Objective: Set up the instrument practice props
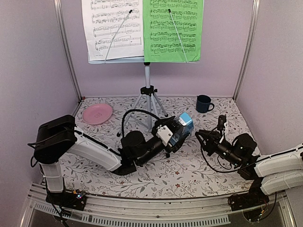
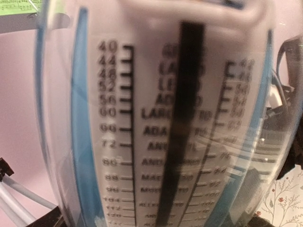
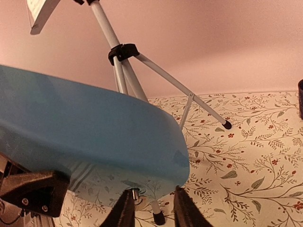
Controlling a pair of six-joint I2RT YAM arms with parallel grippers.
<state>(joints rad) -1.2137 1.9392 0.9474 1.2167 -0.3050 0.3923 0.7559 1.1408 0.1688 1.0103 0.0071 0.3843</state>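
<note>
Two arms, top view: both reach over the middle of the surface (image 1: 189, 172).
Left claw (image 1: 176, 133): closed on the metronome (image 1: 185, 120), which is held tilted above mid-surface.
Right claw (image 1: 199, 136): just right of the metronome, its fingers a little apart and empty.
Stand (image 1: 147, 90): upright at the middle of the far edge, with the white page (image 1: 111, 28) on its left and the green page (image 1: 173, 28) on its right.
Plate (image 1: 97, 113): near the far left corner.
Mug (image 1: 203, 103): near the far right corner.
Left wrist view: the metronome (image 2: 118, 142) face fills the frame, its tempo scale starting at 40; a black pendulum (image 2: 182, 118) slants across it; no fingers visible.
Right wrist view: the metronome's (image 3: 94, 123) blue side is tilted, close ahead; the fingertips (image 3: 124, 213) show a narrow, empty gap; the stand's (image 3: 142, 59) legs are behind.
</note>
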